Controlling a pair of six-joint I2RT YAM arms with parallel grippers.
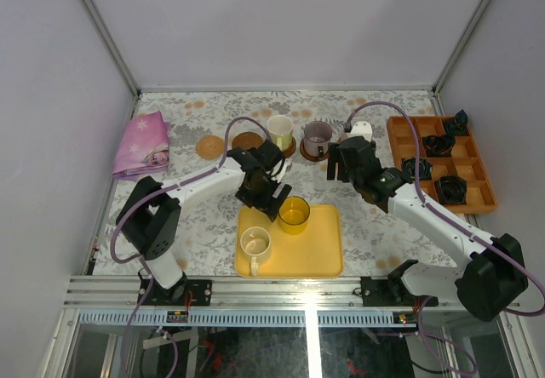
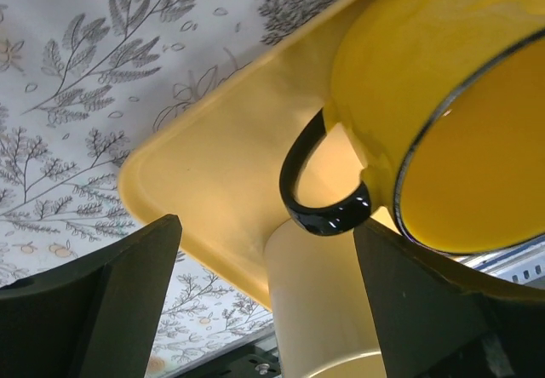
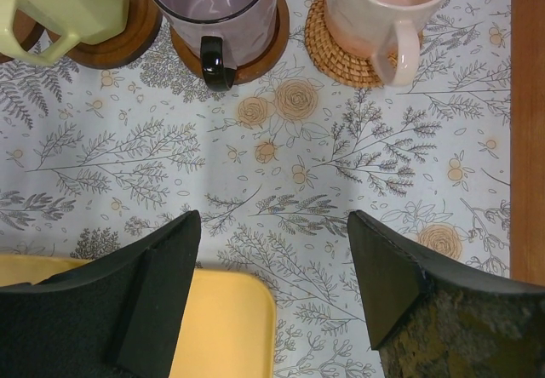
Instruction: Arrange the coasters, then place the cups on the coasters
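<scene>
On the yellow tray [image 1: 319, 250] stand a yellow cup [image 1: 294, 214] and a cream cup [image 1: 255, 243]. My left gripper [image 1: 271, 197] hangs open just left of the yellow cup. In the left wrist view the yellow cup [image 2: 426, 97] shows its black handle [image 2: 328, 199] near the right finger, with the cream cup [image 2: 328, 310] beyond the open gripper [image 2: 268, 301]. At the back, a cream cup [image 3: 60, 3], a grey-purple cup [image 3: 213, 3] and a pink cup [image 3: 383, 12] each sit on a coaster. A tan coaster [image 1: 209, 146] and a dark coaster [image 1: 247, 140] lie bare. My right gripper [image 3: 272, 284] is open, holding nothing.
A pink folded cloth [image 1: 143, 144] lies at the back left. An orange divided tray [image 1: 443, 161] with small black objects stands at the right; its edge [image 3: 528, 123] borders the right wrist view. The yellow tray's corner [image 3: 221, 327] lies under the right gripper.
</scene>
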